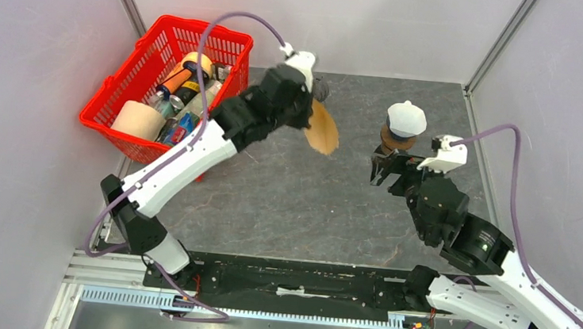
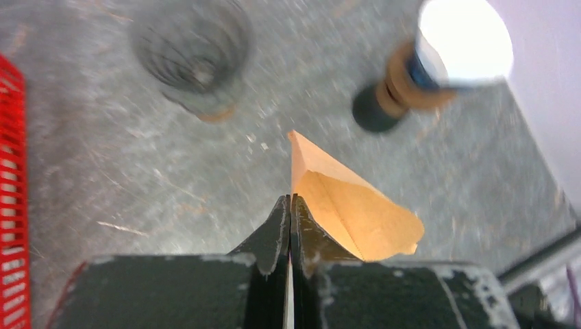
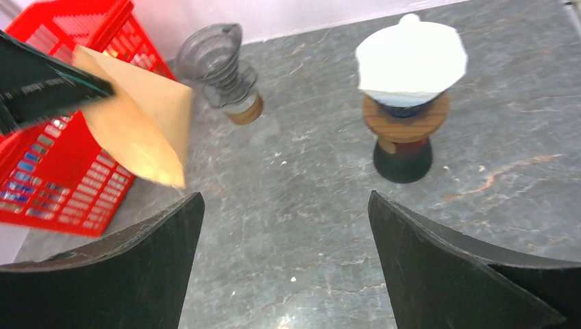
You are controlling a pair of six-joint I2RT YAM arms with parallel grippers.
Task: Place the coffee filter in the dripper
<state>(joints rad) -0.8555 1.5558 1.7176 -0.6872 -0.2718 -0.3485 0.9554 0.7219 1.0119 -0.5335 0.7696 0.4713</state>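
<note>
My left gripper (image 2: 291, 203) is shut on one edge of the brown paper coffee filter (image 2: 349, 209), which hangs in the air above the table (image 1: 285, 204). From above, the filter (image 1: 323, 131) sticks out to the right of the left gripper (image 1: 307, 116). A clear grey dripper (image 3: 218, 63) with a wooden collar stands beyond it; in the top view only its edge (image 1: 321, 87) shows behind the left wrist. My right gripper (image 3: 286, 195) is open with nothing between its fingers, high over the table. In the top view it (image 1: 384, 167) sits just in front of a white-topped stand.
A white filter cone on a wooden and black stand (image 1: 405, 125) rises at the back right. A red basket (image 1: 166, 82) with cans, bottles and a paper roll sits at the back left. Grey walls enclose the table on three sides.
</note>
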